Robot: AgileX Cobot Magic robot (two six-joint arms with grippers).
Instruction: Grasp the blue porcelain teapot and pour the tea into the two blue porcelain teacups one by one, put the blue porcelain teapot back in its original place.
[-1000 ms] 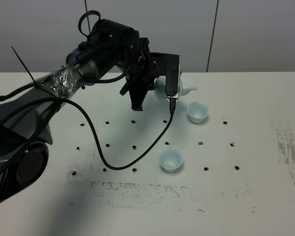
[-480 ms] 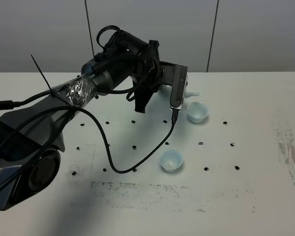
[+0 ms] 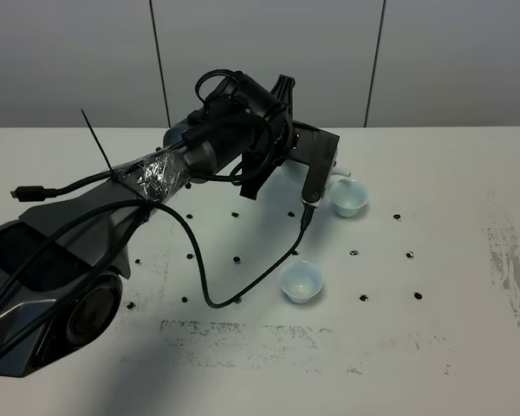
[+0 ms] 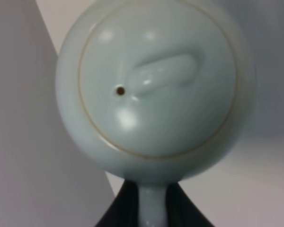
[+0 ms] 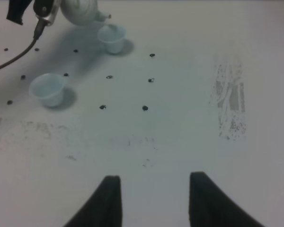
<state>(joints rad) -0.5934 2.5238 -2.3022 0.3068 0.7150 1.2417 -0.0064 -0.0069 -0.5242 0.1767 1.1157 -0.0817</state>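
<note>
The pale blue porcelain teapot (image 4: pixel 154 94) fills the left wrist view, lid and knob facing the camera. My left gripper (image 4: pixel 151 208) is shut on its handle. From the high camera only the spout (image 3: pixel 341 171) shows past the left gripper (image 3: pixel 273 165) and its camera mount, just up and left of the far teacup (image 3: pixel 349 198). The near teacup (image 3: pixel 301 282) stands apart, closer to the table's front. No tea shows. My right gripper (image 5: pixel 154 201) hovers high over bare table, fingers apart, nothing between them; it views the teapot (image 5: pixel 83 12) and both teacups (image 5: pixel 112 38) (image 5: pixel 48 89).
A black cable (image 3: pixel 243 286) hangs from the left wrist and loops over the white table (image 3: pixel 433 347) beside the near cup. Small dark dots mark the tabletop. A scuffed grey patch (image 3: pixel 511 260) lies at the right edge.
The left arm has swung right and forward with the teapot, bringing the spout closer to the far teacup. Both cups stay where they were.
</note>
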